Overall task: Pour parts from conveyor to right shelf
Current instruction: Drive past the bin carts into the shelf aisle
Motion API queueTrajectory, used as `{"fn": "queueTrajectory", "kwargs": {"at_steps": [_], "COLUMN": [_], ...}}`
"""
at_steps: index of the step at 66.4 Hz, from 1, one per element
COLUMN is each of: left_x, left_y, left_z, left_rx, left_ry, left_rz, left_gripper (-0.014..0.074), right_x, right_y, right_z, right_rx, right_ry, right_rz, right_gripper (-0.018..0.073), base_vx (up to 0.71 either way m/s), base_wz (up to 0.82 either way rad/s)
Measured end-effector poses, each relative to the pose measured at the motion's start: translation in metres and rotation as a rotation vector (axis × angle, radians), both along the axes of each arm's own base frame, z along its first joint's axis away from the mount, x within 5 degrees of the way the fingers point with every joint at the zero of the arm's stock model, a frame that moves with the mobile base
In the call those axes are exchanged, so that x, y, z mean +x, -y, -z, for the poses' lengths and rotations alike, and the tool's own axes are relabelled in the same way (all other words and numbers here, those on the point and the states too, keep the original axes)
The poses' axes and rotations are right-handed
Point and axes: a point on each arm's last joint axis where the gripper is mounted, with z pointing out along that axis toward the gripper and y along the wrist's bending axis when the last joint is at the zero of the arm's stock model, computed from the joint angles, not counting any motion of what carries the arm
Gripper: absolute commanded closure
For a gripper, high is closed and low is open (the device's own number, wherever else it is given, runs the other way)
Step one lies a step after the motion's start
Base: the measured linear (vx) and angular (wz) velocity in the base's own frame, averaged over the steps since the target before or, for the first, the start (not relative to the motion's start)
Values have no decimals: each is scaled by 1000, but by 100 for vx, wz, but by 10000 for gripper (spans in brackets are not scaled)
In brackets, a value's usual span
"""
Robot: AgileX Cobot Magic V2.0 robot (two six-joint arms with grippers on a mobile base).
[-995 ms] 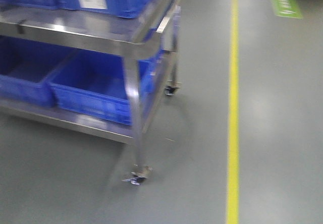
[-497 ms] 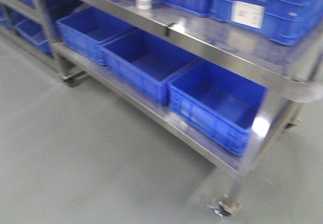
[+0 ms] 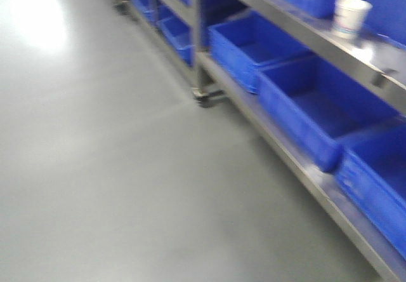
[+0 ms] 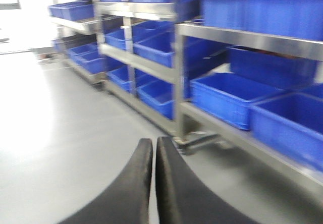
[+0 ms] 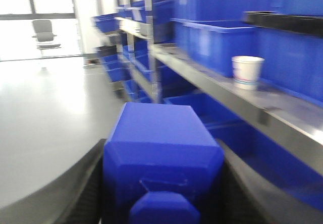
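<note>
My right gripper (image 5: 160, 186) clamps the glossy, chunky blue part (image 5: 160, 138). My left gripper (image 4: 154, 156), curved and matte black, sits pinched together, empty, near the shiny steel shelf (image 4: 252, 40).

The floor (image 3: 114, 167) takes the left and foreground; the right shelf (image 3: 303, 39) runs along the right, receding toward the upper left; bins (image 3: 317, 114) sit side by side on its lower level, with more on the level above; a cup (image 3: 350, 16) stands upright on that upper level, in front of those bins; the block (image 5: 159, 143) sits between the jaws of the right gripper (image 5: 161, 156), with the shelf to its right and a chair (image 5: 45, 32) far behind at left.
</note>
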Motion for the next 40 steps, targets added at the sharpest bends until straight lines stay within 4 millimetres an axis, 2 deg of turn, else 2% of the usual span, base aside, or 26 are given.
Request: {"fn": "queueTrajectory", "kwargs": {"at_steps": [40], "left_x": [0], "left_y": [0], "left_z": [0], "left_rx": [0], "left_ry": [0], "left_rz": [0], "left_gripper": [603], "right_x": [0], "right_y": [0], "right_z": [0], "right_rx": [0], "right_ry": [0], "right_rz": [0], "right_gripper": [564], "base_vx": [20], "base_wz": [75]}}
